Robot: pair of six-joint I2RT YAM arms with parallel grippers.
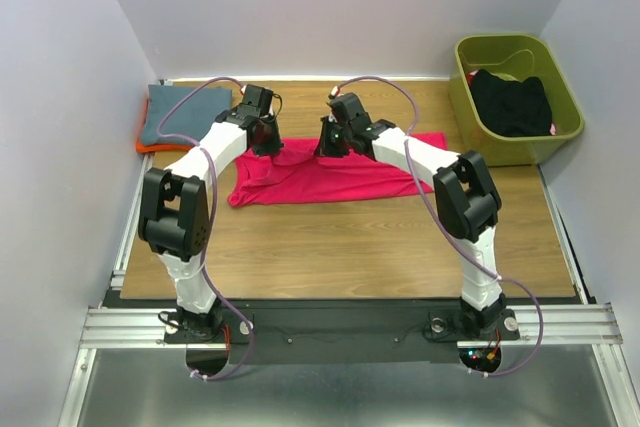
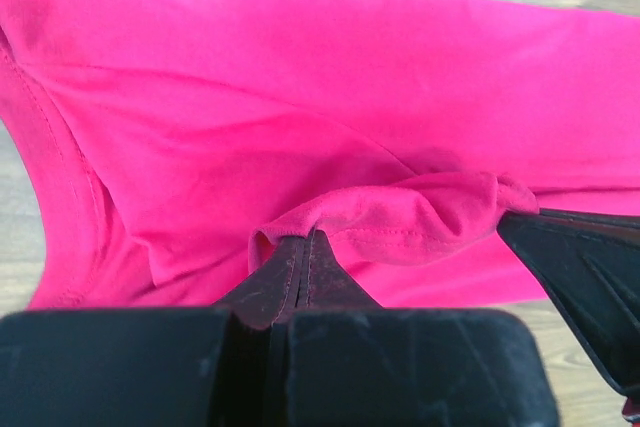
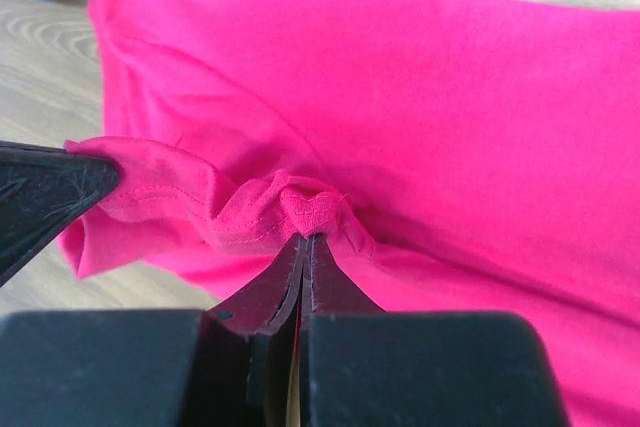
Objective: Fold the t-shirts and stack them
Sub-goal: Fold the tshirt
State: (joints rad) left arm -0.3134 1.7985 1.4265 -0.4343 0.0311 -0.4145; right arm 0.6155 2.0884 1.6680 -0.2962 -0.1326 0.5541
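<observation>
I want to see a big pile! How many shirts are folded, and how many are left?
Two look done: the grey shirt lies folded on the orange shirt in the far left corner. The left gripper and right gripper each pinch an edge of the pink shirt. The black garment is left, bunched in the bin.

There are one pink shirt (image 1: 330, 175), one blue-grey shirt (image 1: 185, 112), one orange shirt (image 1: 150, 148), one black garment (image 1: 512, 102), one green bin (image 1: 520, 150).

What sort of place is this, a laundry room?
Likely a robotics test cell, not a laundry: white walls box in a wooden table, two arms are bolted to a metal rail, and the left claw and right claw pinch a pink t-shirt.
</observation>
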